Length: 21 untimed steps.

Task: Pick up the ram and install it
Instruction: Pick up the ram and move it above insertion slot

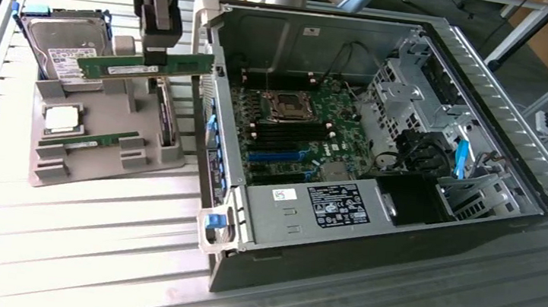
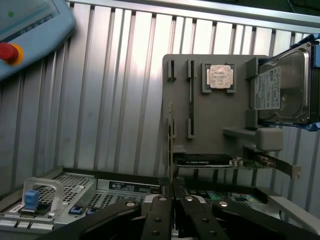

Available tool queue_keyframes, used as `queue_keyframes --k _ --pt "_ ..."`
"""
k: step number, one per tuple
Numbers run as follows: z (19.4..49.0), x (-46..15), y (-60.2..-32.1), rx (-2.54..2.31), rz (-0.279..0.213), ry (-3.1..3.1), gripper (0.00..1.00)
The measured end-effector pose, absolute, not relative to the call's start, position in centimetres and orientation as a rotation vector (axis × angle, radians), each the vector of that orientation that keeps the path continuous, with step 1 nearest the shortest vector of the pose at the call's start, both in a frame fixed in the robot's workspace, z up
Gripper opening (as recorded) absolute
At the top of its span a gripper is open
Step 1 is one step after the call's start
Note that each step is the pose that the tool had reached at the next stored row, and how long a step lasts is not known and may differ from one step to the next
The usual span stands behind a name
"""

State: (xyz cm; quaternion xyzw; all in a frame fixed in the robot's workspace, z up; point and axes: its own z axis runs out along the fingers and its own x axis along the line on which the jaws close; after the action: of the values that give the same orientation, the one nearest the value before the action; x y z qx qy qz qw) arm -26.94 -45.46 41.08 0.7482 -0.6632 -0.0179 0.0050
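**A:** Where is the ram point(image 1: 145, 70)?

**B:** In the upper left of the exterior view. It hangs level in the air above the grey tray point(image 1: 105, 109), and one end reaches almost to the wall of the open computer case point(image 1: 344, 268).

**A:** And the gripper point(image 1: 155, 55)?

**B:** It comes straight down from the top of the frame and is clenched on the ram near the stick's middle. In the wrist view the black fingers point(image 2: 159, 212) pinch the board, which shows edge-on as a thin line.

**A:** What sits on the tray?

**B:** A square silver CPU chip point(image 1: 61, 117) lies in its pocket. A second green stick point(image 1: 86, 141) lies in a slot just below it in the frame. A hard drive point(image 1: 61, 43) stands at the tray's far end, behind the held ram.

**A:** The case?

**B:** It lies on the slatted metal table point(image 1: 59, 253) with its side off. The motherboard point(image 1: 302, 137) is exposed mid-frame, with a square socket point(image 1: 284, 105) on it.
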Motion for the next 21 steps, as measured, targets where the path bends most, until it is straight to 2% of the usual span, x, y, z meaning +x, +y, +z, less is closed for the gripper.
queue_keyframes --k 21 --pt "41.1 -25.4 -45.5 2.340 -0.051 -2.075 0.11"
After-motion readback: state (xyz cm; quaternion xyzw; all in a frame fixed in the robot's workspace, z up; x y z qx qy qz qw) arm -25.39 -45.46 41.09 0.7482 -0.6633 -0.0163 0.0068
